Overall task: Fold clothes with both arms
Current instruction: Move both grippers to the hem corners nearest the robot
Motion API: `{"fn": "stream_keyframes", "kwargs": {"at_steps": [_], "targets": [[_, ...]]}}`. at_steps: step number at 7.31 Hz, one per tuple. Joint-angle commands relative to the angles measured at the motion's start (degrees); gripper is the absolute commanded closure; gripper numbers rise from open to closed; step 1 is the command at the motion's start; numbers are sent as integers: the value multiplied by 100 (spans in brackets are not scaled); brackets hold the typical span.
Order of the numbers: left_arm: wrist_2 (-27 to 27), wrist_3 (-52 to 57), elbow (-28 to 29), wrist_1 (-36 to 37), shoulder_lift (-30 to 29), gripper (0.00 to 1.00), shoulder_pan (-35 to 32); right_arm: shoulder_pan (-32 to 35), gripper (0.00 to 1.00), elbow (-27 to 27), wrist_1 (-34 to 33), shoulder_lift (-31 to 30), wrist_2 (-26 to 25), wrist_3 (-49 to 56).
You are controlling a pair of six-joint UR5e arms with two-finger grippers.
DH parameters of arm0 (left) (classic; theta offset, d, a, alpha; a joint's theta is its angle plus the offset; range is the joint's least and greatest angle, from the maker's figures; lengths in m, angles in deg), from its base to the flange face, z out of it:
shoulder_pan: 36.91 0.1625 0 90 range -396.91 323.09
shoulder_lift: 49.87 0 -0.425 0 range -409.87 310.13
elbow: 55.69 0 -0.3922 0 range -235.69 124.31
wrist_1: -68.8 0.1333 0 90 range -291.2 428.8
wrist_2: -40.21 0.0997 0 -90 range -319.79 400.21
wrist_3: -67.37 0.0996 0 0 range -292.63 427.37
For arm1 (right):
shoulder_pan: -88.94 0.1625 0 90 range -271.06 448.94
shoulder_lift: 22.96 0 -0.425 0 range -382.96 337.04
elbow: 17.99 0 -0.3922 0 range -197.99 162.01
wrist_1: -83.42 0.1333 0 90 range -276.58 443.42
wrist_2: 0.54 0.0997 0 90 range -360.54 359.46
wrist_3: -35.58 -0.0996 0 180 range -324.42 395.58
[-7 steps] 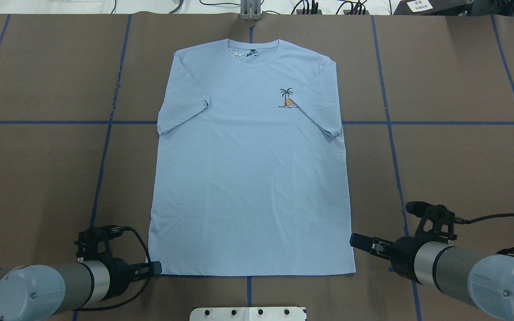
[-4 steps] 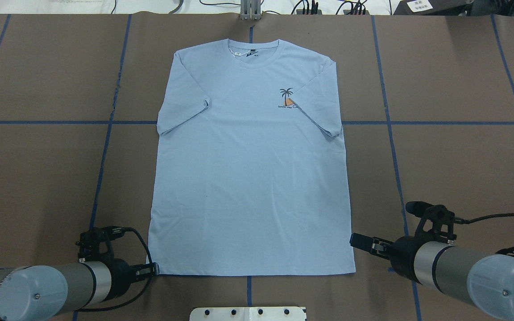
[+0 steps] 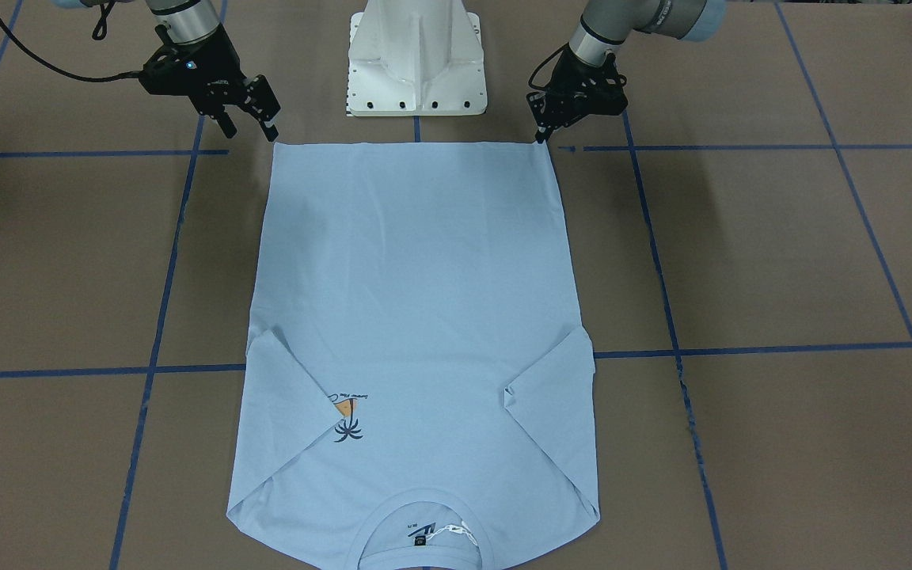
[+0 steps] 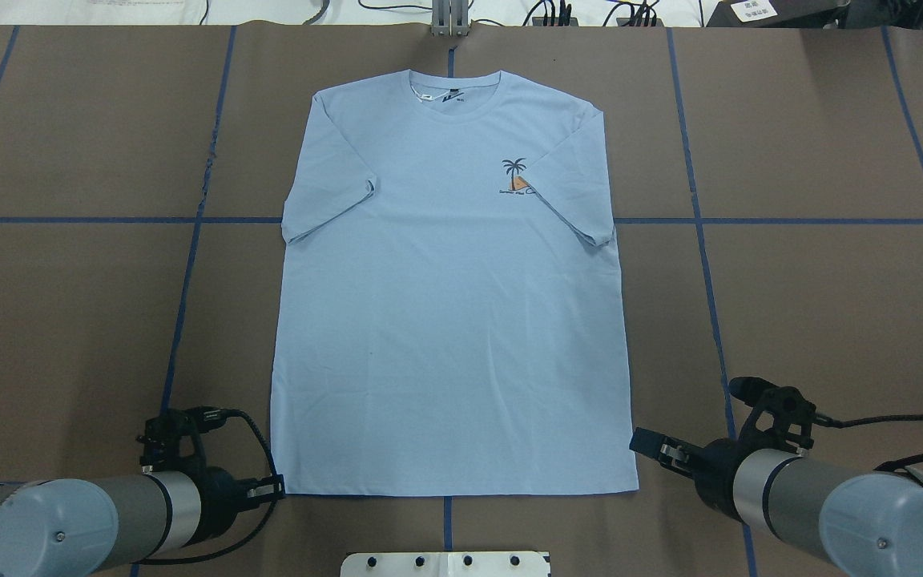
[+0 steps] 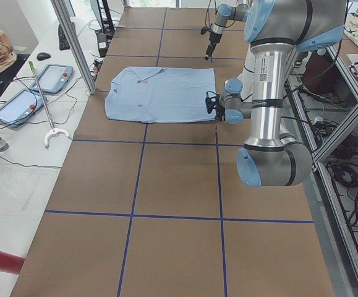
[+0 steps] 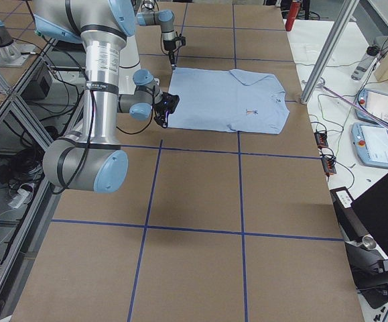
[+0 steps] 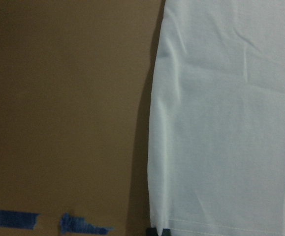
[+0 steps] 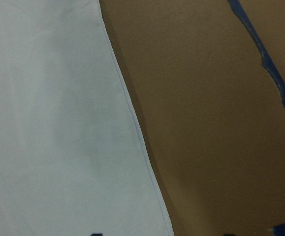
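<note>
Pinching is my read on the left tool point(image 4: 276, 487), at the lower left of the overhead view. Its jaws are drawn close together, and the left wrist view puts the dark tips right on the hem corner of the T-shirt point(image 4: 445, 320), so I take it to be closed on that corner, though I can't see the cloth between the pads.

The right tool point(image 3: 248, 125), at the upper left of the front-facing view, has its jaws spread wide apart and holds nothing. It hangs just beside the other hem corner. In the right wrist view its two tips sit either side of the shirt's side edge, with the cloth lying flat under them.

Both arms come in low from the bottom edge of the overhead view, one at each end of the hem.

The shirt lies flat in the middle of the brown tabletop point(image 4: 814, 304), print side up. Its collar point(image 4: 455, 88) is toward the top of the overhead frame and its hem toward the bottom. The hem sits just above the white pedestal base point(image 4: 445, 563). Both sleeves lie turned in over the body, the one on the frame's right point(image 4: 578, 192) touching the palm-tree print point(image 4: 515, 176).

As I judge it, the job is near its start. The shirt is spread and smoothed and the sleeves are in, but no fold of the body is made. The second hem corner has yet to be gripped. After that come lifting the hem and laying it toward the collar.
</note>
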Motion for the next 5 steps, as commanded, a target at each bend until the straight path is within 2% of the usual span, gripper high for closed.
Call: {"fn": "stream_keyframes", "kwargs": {"at_steps": [1,2,3,5], "targets": [[-5,-9,-90,1,-33,100,-6,-307,26,-17,-1079,655,-430,-994],[-13,-9,-99,1,-42,100,3,-412,26,-304,-1581,1025,-526,-1268],[-14,-9,-108,1,-42,100,3,-431,26,-594,-1577,1124,-658,-1280],[-14,-9,-125,1,-50,100,3,-448,26,-588,-1586,1125,-677,-1271]]}}
